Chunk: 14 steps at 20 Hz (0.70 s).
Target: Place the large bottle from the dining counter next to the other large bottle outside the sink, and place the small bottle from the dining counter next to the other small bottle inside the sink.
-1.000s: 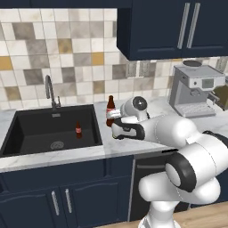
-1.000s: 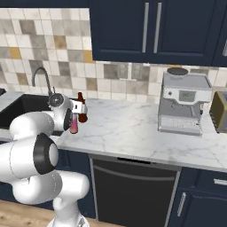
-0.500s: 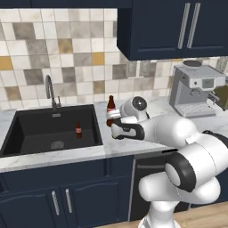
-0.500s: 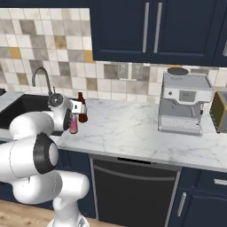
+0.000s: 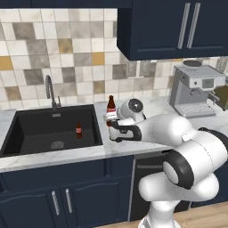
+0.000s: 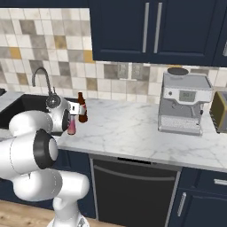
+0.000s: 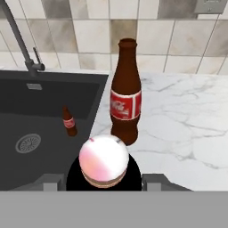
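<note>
- Three bottles figure at this moment, taken view by view. Left base view: a large brown bottle stands upright on the marble counter just right of the sink; a small brown bottle stands upright inside the basin. The gripper sits low at the counter's front, just in front of the large bottle, beside the sink's right rim.
- Right base view: a pink-bodied bottle hangs in the gripper, upright, near the counter edge, just in front of the standing large bottle. Whether its base touches the marble cannot be told from here.
- Hand view: the carried bottle's round pink-white cap sits between the finger tips, which show closed against its dark body on both sides. Beyond it stands the large bottle with red label, on marble, close to the sink edge; the small bottle is in the basin beside the drain.
- Judgement: step in hand is placing the carried bottle beside the large one outside the sink, so this is taken as the large-bottle delivery, near its end.
- Next move calls for lowering until the base seats flat, releasing without tipping either bottle, retreating upward, then fetching the small bottle.
</note>
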Tool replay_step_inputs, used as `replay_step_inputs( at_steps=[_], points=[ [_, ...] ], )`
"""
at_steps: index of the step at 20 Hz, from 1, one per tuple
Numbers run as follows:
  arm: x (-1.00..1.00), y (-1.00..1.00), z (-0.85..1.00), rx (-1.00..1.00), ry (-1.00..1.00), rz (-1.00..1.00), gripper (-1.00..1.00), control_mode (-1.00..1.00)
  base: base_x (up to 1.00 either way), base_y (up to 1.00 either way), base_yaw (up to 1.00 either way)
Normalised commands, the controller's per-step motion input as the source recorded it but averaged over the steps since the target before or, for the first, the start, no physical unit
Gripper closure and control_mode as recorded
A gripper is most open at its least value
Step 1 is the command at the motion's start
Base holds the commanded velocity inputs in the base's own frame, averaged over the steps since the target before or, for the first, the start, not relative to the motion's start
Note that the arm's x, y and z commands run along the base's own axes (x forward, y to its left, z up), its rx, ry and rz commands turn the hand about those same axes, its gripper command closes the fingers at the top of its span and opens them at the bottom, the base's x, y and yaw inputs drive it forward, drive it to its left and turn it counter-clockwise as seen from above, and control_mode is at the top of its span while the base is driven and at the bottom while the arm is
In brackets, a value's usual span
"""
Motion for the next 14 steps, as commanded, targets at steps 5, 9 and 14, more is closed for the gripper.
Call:
replay_step_inputs(
  at_steps=[5,9,14],
  points=[
    [0.08,0.04,-0.16,0.00,0.00,0.00,1.00,-1.00,0.00,0.00,0.00],
    [0.05,0.01,-0.21,0.00,0.00,0.00,1.00,-1.00,0.00,0.00,0.00],
    [0.00,0.00,-0.20,-0.01,0.00,0.00,1.00,-1.00,0.00,0.00,0.00]
  ],
)
